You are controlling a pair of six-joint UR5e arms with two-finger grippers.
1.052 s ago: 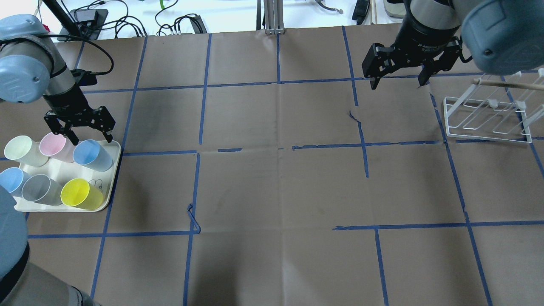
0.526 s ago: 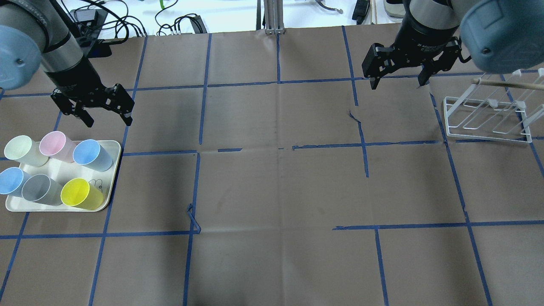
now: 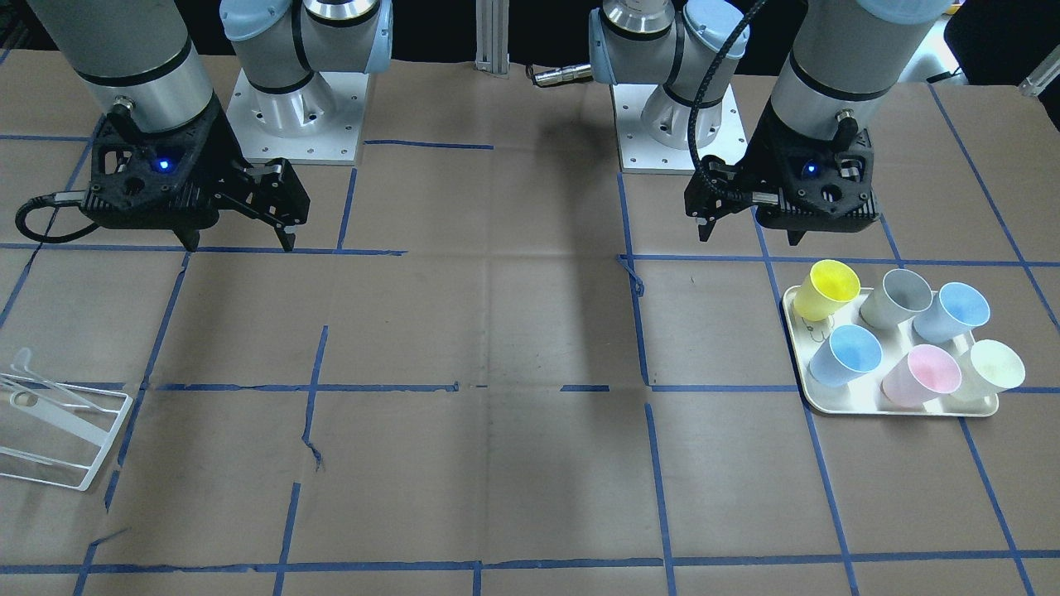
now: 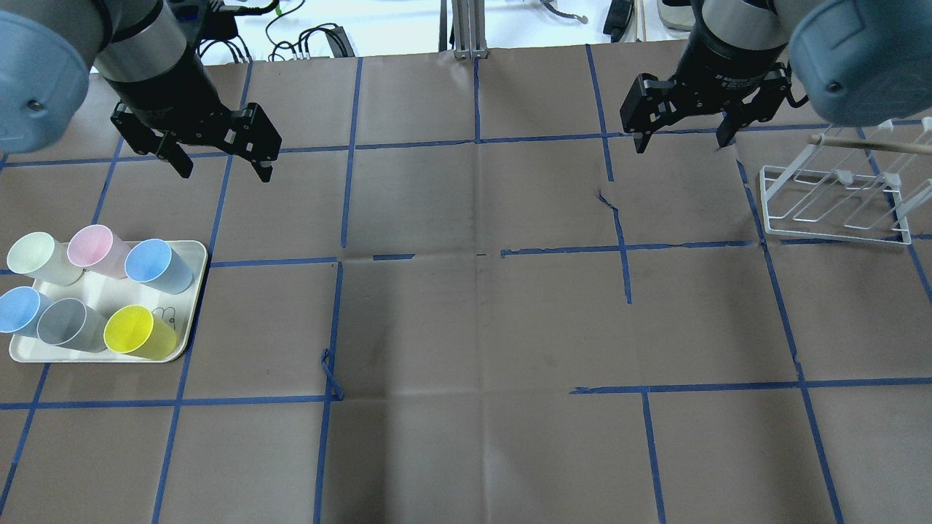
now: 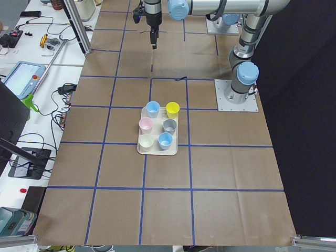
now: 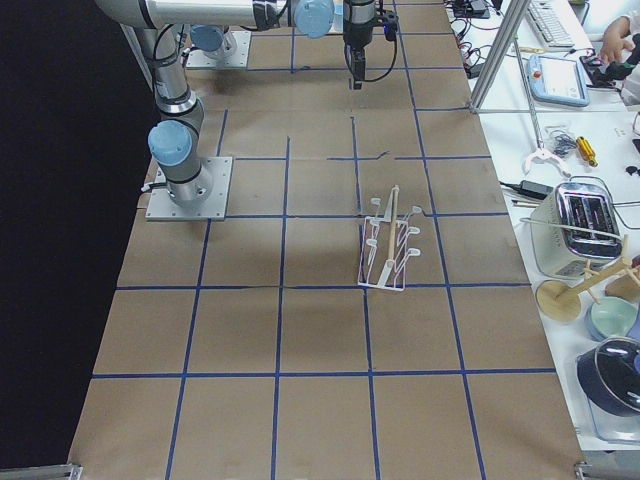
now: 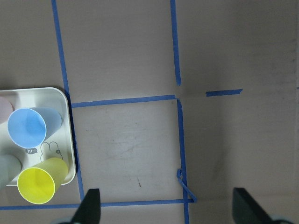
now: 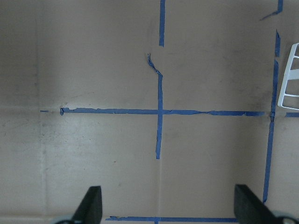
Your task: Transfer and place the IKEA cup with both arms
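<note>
On the tray (image 4: pixel 182 298) at the robot's far L, in the far-R corner slot, stands the IKEA cup (image 4: pixel 156 265). It is upright on its base, mouth up, narrow end down, long axis vertical; any slant looks like camera angle only. Nothing grips it. Tray holds 6 cups, all upright, in 2 rows of 3. Far row, L to R in overhead view: cream cup (image 4: pixel 35 256), pink cup (image 4: pixel 93 249), IKEA cup. Near row: 2nd blue cup (image 4: pixel 18 309), grey cup (image 4: pixel 67 324), yellow cup (image 4: pixel 137 332). Neighbours sit very close; touching or not, can't tell. Each cup's inside shows only its own colour. Count: 2 blue, 1 each pink, cream, grey, yellow; 1 tray; 1 wire rack (image 4: pixel 837 236) at the R end, w/ 1 wooden stick (image 4: pixel 874 144) across its top. L gripper (image 4: pixel 224 171) hangs high over bare paper (image 4: pixel 480 327) to the tray's R, well apart from the cups, fingers spread wide, holding nothing. L wrist cam shows its fingertips (image 7: pixel 91 207) far apart at frame bottom, w/ the tray corner, IKEA cup and yellow cup at left. R gripper (image 4: pixel 682 144) hangs high over paper to the rack's L, also spread wide and empty. Its wrist cam shows taped paper and a bit of rack.
</note>
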